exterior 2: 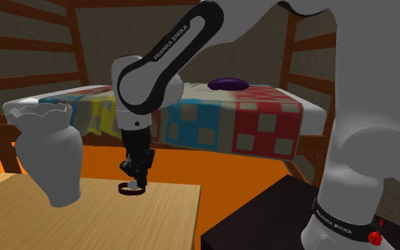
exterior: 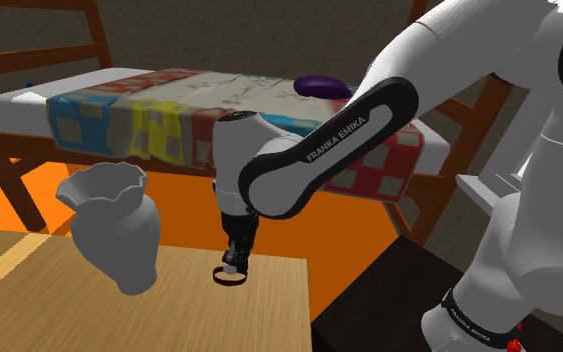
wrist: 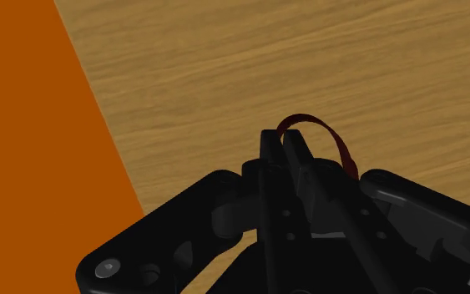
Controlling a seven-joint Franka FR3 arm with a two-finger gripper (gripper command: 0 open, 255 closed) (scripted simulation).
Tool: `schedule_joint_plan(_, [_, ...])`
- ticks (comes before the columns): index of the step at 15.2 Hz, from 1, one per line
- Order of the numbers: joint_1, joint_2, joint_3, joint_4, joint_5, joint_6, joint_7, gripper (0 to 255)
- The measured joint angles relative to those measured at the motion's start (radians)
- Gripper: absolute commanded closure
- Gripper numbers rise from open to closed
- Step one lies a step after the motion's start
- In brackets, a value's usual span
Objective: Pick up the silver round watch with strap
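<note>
In the shoulder view, the white arm bends down over a light wooden worktop (exterior: 169, 310). Its black claw (exterior: 233, 268) points straight down near the worktop's far edge. A round watch with a dark red strap (exterior: 227, 279) sits directly beneath the fingertips, at or just above the wood; which of the two cannot be told. A white scallop-rimmed vase (exterior: 114, 225) stands upright, apart from the watch toward this view's left. Behind lie an orange floor (exterior: 349, 250) and a wooden-framed bed with a patchwork quilt (exterior: 169, 115), which carries a purple oval cushion (exterior: 321, 87).

In the second exterior view, the claw (exterior 2: 134, 183) hangs vertically over the worktop (exterior 2: 84, 227) with the watch (exterior 2: 128, 189) at its tips, close to the far edge. The vase (exterior 2: 49, 153) stands toward the view's left, and the quilt (exterior 2: 262, 121) and cushion (exterior 2: 226, 84) are beyond.

In the wrist view, the claw (wrist: 281, 138) is clenched. Its two fingers are pressed almost together on one end of the strap, and the rest of the watch (wrist: 334, 134) arcs out beside them as a red loop. Wood grain (wrist: 350, 58) lies below, with the floor (wrist: 32, 125) past the edge.
</note>
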Motion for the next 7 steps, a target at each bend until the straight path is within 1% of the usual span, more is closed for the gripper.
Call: schedule_joint_plan(7, [-0.005,-0.059,0.004,0.026,0.021,-0.082,-0.008,255])
